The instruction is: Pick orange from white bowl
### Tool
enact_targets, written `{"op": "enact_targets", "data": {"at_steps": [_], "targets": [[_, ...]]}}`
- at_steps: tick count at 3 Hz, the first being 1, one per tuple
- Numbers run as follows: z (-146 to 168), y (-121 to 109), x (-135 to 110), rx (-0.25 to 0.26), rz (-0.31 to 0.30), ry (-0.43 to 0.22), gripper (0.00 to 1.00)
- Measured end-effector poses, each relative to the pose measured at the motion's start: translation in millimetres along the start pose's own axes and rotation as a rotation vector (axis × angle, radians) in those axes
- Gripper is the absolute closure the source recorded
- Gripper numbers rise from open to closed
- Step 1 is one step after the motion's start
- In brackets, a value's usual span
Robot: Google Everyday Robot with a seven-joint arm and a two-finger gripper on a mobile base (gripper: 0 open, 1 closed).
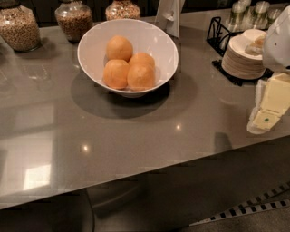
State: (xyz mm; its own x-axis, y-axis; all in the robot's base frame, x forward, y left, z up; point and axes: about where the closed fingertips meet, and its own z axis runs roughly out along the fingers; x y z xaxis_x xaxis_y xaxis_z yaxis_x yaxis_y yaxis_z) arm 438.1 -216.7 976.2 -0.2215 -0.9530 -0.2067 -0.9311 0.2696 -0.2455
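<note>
A large glossy white bowl stands on the grey counter, toward the back and left of centre. Several oranges lie in it, touching each other: one at the back, one at the front left, one at the front right, and one behind that. My gripper, cream-coloured below a white arm, hangs at the right edge of the view. It is well to the right of the bowl and a little nearer the counter's front. It holds nothing that I can see.
Three glass jars of grains line the back left. A stack of small white dishes sits in a black rack at the back right, just behind the gripper. A white holder stands behind the bowl. The counter's front edge runs along the bottom.
</note>
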Motion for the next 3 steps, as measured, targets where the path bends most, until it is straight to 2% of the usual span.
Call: {"op": "enact_targets", "data": {"at_steps": [1, 2, 3], "targets": [[0, 0, 0, 0.000, 0.000, 0.000, 0.00], [5, -12, -25, 0.013, 0.005, -0.089, 0.00], [13, -34, -65, 0.044, 0.032, -0.210, 0.00]]}}
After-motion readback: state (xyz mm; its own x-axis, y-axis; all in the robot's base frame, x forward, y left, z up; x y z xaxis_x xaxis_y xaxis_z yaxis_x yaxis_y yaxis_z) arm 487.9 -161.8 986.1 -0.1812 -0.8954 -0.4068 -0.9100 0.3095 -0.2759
